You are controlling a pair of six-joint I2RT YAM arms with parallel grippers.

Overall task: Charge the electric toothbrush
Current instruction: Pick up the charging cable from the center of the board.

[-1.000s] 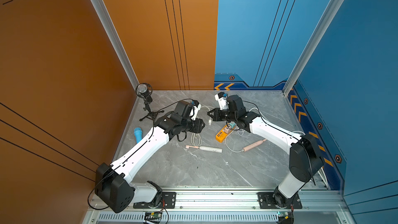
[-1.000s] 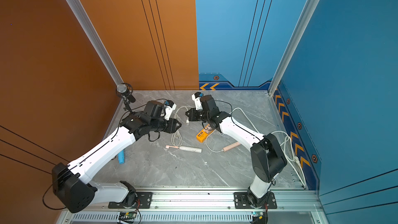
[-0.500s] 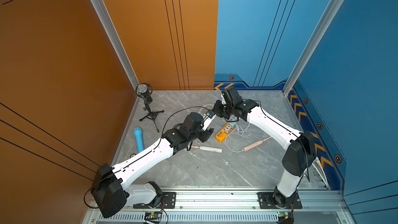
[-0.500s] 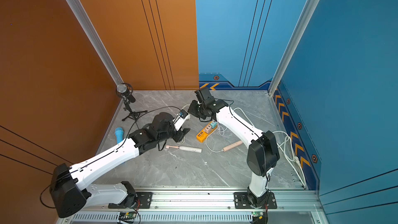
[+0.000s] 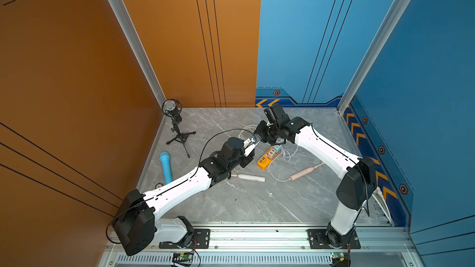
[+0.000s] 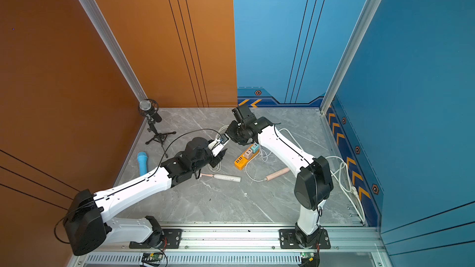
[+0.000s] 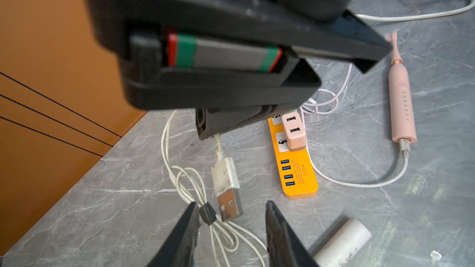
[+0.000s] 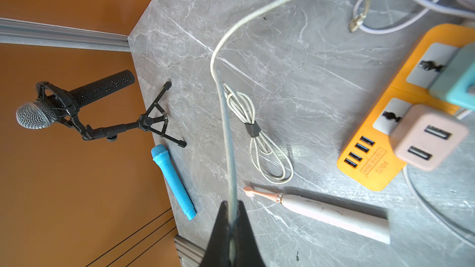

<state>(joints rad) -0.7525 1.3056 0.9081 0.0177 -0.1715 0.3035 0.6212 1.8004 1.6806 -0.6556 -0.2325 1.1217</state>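
The right pincer [image 8: 232,204] is clamped on a white cable [image 8: 228,145]; the left pincer [image 7: 231,203] stands apart, the cable's USB plug [image 7: 226,184] between its fingers.

Right gripper [image 8: 232,204] pinches the white cable [image 8: 227,139]

The power strip [image 5: 263,161] lies mid-table, the loose toothbrush [image 5: 250,178] left of it, the corded toothbrush [image 5: 304,173] right.

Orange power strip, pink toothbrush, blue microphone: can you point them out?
orange power strip [image 7: 299,188], left wrist view, bare orange end past the blue ports.
pink toothbrush [image 7: 401,104], left wrist view, middle of its handle.
blue microphone [image 8: 174,183], right wrist view, middle of its body.
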